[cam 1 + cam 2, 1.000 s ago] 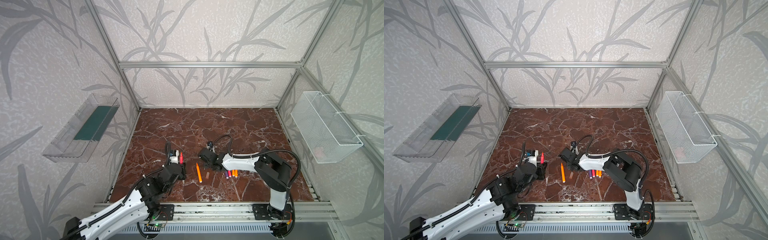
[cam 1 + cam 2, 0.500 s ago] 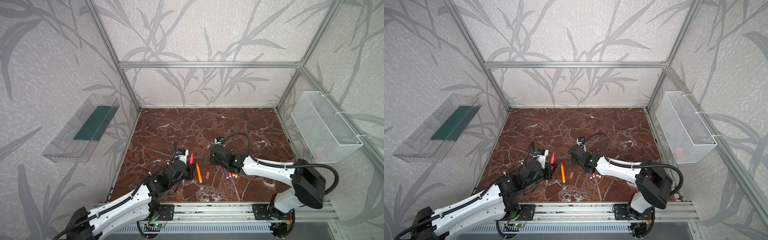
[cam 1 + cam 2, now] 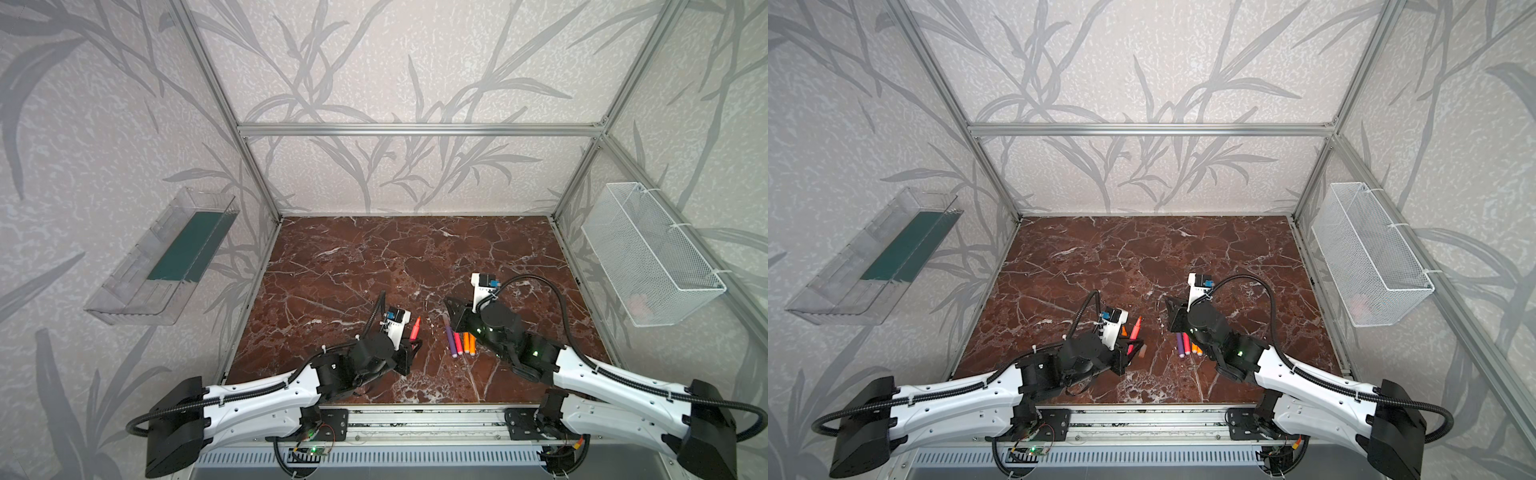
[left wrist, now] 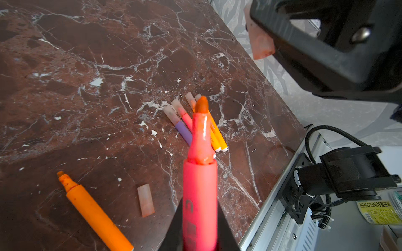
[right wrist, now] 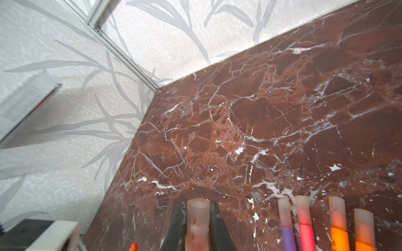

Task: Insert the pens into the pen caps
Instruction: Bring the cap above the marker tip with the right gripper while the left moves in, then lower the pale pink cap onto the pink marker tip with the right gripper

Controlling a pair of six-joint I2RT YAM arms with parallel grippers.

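Quickly: the clear plastic wall bin (image 3: 137, 270) holds a flat dark-green panel (image 3: 187, 245). The white wire-mesh basket (image 3: 648, 249) has something pale pink (image 3: 636, 306) at its bottom, too faint to identify. The left gripper (image 4: 200, 219) is clamped on a pink-red pen (image 4: 200, 180), which is raised off the table with its glossy tapered nib uncapped and pointing away from the jaws. The right gripper (image 5: 198, 209) is pinched on a pen cap (image 5: 197, 226), a short frosted beige-pink tube. Four capped pens (image 5: 306, 236) lie side by side on the glossy red-brown veined marble table (image 3: 374, 257), just beside the right arm: purple, pink, then two orange, each with a translucent cap on. An uncapped orange pen (image 4: 95, 213) lies flat on the marble, and a loose cap (image 4: 146, 200) lies near it, not touching.
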